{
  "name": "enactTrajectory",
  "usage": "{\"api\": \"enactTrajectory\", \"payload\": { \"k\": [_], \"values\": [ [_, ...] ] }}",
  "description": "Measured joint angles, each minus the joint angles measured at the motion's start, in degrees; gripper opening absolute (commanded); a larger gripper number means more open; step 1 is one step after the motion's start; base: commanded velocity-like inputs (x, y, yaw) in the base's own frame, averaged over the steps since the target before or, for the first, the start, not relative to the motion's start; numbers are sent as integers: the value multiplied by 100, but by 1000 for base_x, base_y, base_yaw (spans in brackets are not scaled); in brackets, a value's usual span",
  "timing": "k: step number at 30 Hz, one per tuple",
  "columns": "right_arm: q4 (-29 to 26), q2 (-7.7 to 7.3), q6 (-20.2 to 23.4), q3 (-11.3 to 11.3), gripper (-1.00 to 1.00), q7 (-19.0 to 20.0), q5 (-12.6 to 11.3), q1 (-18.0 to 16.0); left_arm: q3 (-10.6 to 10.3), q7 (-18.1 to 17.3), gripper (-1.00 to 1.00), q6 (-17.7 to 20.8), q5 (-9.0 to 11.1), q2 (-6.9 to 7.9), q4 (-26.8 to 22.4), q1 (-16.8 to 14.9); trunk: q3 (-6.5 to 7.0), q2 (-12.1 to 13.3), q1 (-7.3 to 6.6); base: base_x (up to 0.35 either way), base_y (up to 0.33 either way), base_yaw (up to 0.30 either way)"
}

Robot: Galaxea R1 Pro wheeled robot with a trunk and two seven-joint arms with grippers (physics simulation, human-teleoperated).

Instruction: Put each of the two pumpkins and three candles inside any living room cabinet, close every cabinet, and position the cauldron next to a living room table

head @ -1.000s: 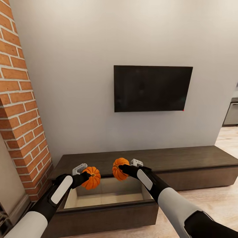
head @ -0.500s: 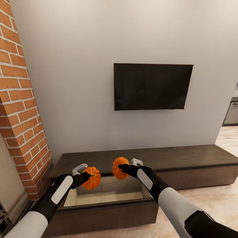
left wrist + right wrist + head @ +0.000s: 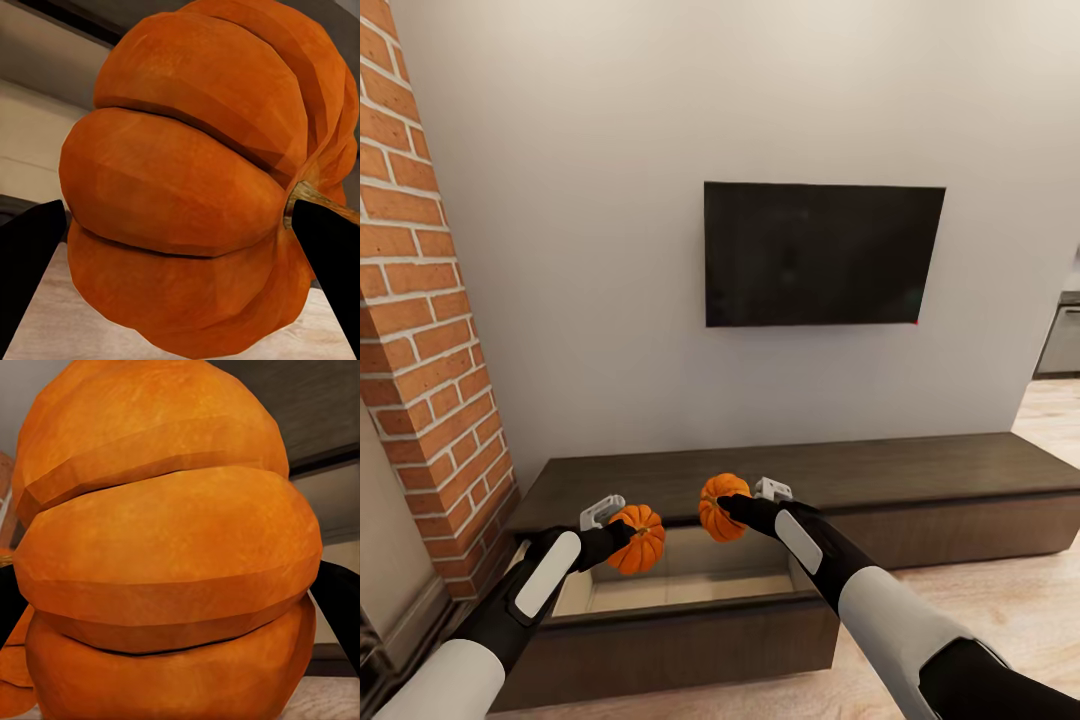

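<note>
Low dark-brown wood cabinet, drawer open lower centre | both jaws pinching round orange ribbed pumpkins above drawer, ready to drop in.

We see two matching arms — white shells nearest the body, black toward the wrists, each with a white oval panel on the forearm; the left gripper and right gripper show black fingers and pale grey mounts

two ribbed orange pumpkins, one pumpkin on the left and the other pumpkin on the right, hang side by side, apart, above the open tan-lined drawer of the long dark-brown cabinet.
</note>
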Motion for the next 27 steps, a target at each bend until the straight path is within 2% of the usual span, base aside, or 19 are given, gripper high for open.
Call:
{"api": "enactTrajectory", "payload": {
  "k": [10,13,16,20,27],
  "values": [
    [0,7,-2,9,-100,3,1,1,-21,-35,-100,-2,-1,15,3,0,-180,-401,220,0,0,0],
    [1,7,22,70,-100,0,-13,4,-25,-38,-100,-7,-1,17,3,0,-234,-521,286,0,0,0],
    [4,13,194,185,-100,-33,-13,1,-26,-39,-100,-9,-1,17,3,0,-288,-642,352,0,0,0],
    [3,16,456,218,-100,-66,5,-5,-37,-39,-100,-9,1,17,3,0,-359,-802,439,0,0,0],
    [43,16,497,223,-100,-78,10,-85,-44,-46,-100,-9,-1,24,3,0,-485,-1083,593,0,0,0]
  ]
}}
